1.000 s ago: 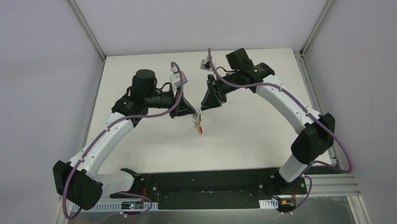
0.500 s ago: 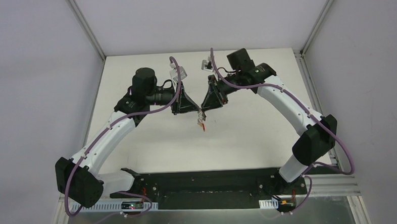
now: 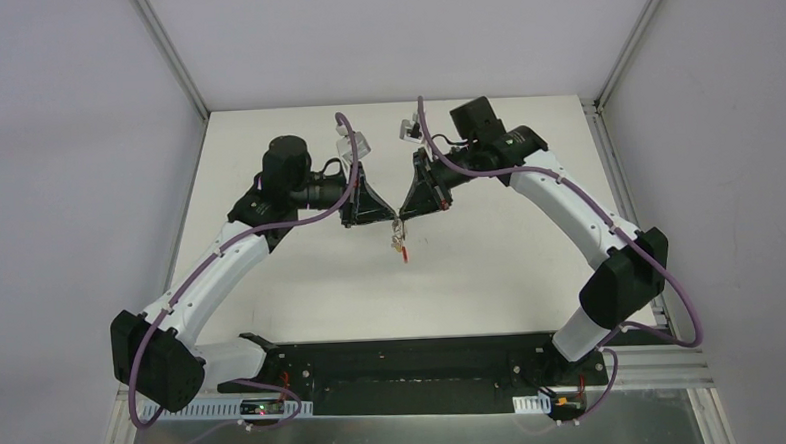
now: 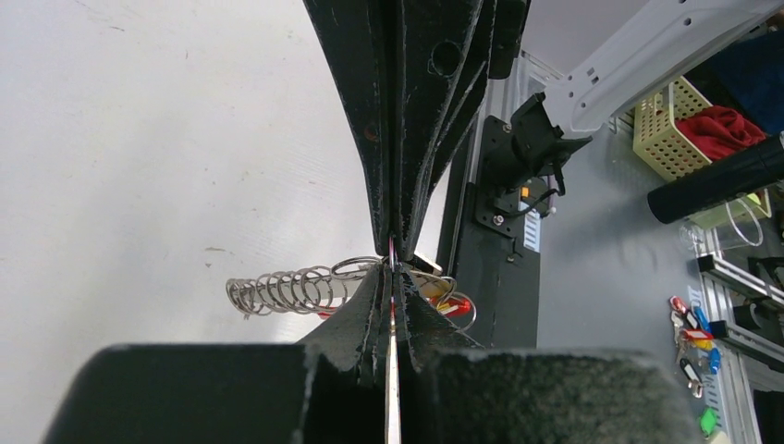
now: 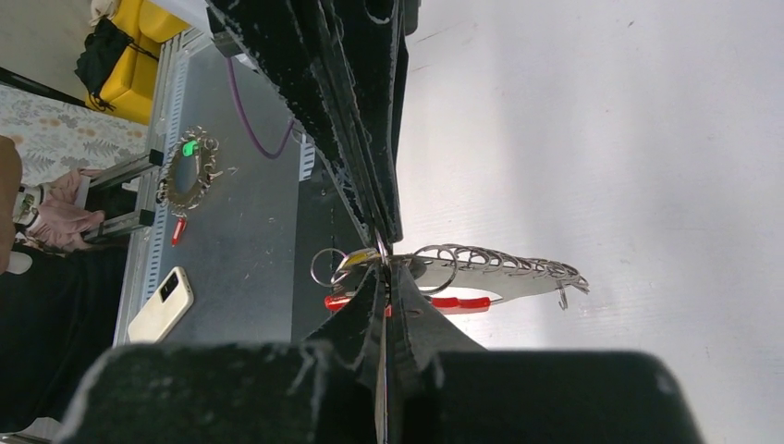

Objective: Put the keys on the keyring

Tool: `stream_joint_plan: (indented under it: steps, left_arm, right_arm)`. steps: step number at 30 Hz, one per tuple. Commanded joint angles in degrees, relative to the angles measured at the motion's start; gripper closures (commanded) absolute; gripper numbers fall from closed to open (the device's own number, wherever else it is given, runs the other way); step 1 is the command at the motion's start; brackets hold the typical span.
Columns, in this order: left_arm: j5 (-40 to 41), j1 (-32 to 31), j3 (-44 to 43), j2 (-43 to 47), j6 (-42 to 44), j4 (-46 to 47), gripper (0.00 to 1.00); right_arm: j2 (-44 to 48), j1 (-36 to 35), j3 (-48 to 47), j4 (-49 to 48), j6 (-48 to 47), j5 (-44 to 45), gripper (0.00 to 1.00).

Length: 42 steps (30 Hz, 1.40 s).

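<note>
Both grippers had drawn together since a second before, and from above the left gripper and right gripper met tip to tip over the worktop's middle, the keyring dangling beneath. From the left wrist, the left fingers were clamped on the keyring's rings, its wire loops trailing sideways. From the right wrist, the right fingers were pressed together at those rings beside the red band; what they nipped was unclear.
</note>
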State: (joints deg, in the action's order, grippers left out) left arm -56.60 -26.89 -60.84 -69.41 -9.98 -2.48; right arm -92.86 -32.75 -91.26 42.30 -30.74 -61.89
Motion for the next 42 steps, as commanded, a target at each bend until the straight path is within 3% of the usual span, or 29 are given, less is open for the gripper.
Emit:
stream_joint_plan:
  steps: [1, 7, 13, 20, 31, 42]
  left_arm:
    - [-0.29, 0.88, 0.43, 0.35, 3.01, 3.41, 0.94]
    - [1.1, 0.87, -4.67, -1.01, 13.25, -6.88, 0.67]
    - [1.91, 0.66, -6.28, -2.11, 18.0, -10.54, 0.57]
    - [1.48, 0.31, -6.05, -3.35, 18.46, -9.14, 0.61]
    - [0.56, -0.51, -6.75, -5.18, 16.01, -7.12, 0.78]
    - [-0.59, -0.7, -6.75, -5.58, 13.82, -5.51, 0.8]
  right_arm:
    - [2.33, -0.17, -1.37, 0.12, -0.28, 2.49, 1.0]
    - [0.87, -1.93, -1.9, 0.64, 0.63, 7.96, 1.0]
    - [-0.34, -2.23, -3.04, 0.85, 1.38, 7.78, 1.0]
    - [-0.99, -2.23, -3.13, 0.47, 1.93, 6.74, 1.0]
    - [-1.48, -2.23, -3.17, 0.29, 2.18, 6.68, 1.0]
    - [-1.97, -2.23, -2.94, 0.25, 2.13, 7.15, 1.0]
